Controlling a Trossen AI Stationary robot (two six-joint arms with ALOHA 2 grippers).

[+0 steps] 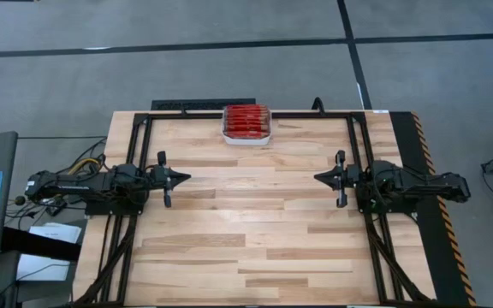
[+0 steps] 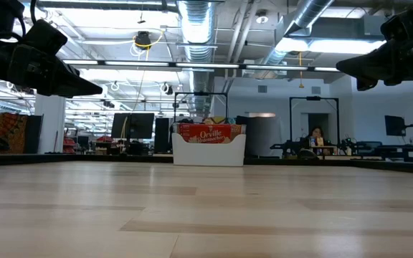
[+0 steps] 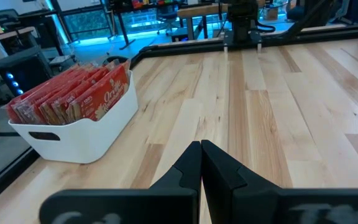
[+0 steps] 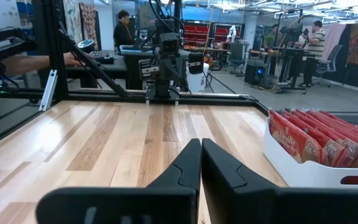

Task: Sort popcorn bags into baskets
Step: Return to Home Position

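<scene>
One white bin stands at the far edge of the table, midway along it; every one of the popcorn bags in view is inside it, standing on edge and packed side by side from wall to wall, with the red tops rising above the rim; roughly eight edges show from above, but they sit too tightly together for a sure count.

There are two grippers; the left gripper hangs over the boards to the left of the bin and nearer the front, well apart from it; its fingers are pressed together tip to tip with nothing between them. The right gripper hangs to the right of the bin at the same depth, also well apart; its fingers are likewise closed tight and hold nothing. The two point at each other across the bare boards in front of the bin.

A black frame rail runs just behind the bin and down both sides of the table; a yellow-and-black striped strip edges the table far to the bin's right; cables trail off the table far to its left. Beyond the bin a person sits at a desk.
</scene>
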